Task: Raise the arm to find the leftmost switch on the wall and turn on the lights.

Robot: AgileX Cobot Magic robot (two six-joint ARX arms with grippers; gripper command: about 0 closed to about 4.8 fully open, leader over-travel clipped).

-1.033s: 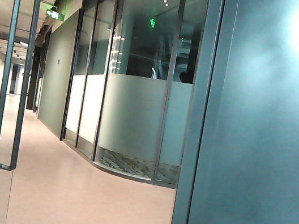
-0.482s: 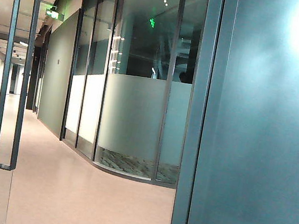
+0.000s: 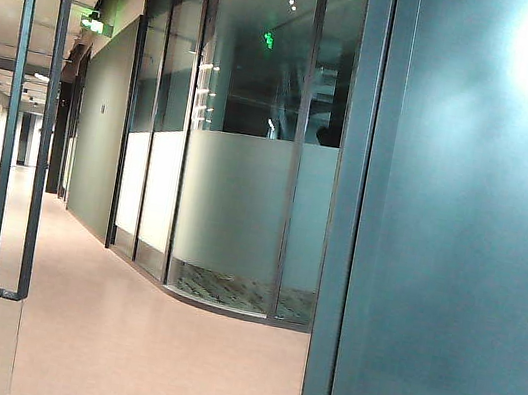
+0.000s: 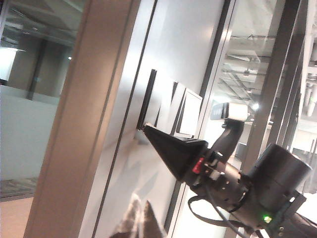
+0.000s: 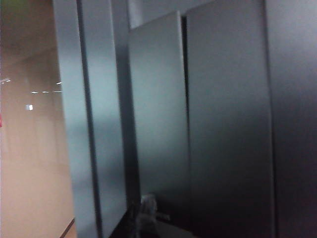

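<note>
In the left wrist view a row of white switch plates (image 4: pixel 189 112) stands out from the pale wall, seen edge-on. The switch at the row's near end (image 4: pixel 148 99) shows only as a dark edge. My right gripper (image 4: pixel 145 128) is a black pointed wedge with its fingers together, its tip touching the wall at the lower corner of that near plate. My left gripper (image 4: pixel 142 214) sits low and apart from the switches, its tips pressed together on nothing. The right wrist view is dark; my right gripper (image 5: pixel 148 206) is a blur against grey panels (image 5: pixel 158 104).
A wide brown frame post (image 4: pixel 84 119) runs beside the switch wall, with dark glass-door frames (image 4: pixel 270 94) beyond. The exterior view shows neither arm. It shows a corridor with a pink floor (image 3: pixel 139 339), curved frosted glass (image 3: pixel 231 212) and a teal wall (image 3: pixel 464 272) close on the right.
</note>
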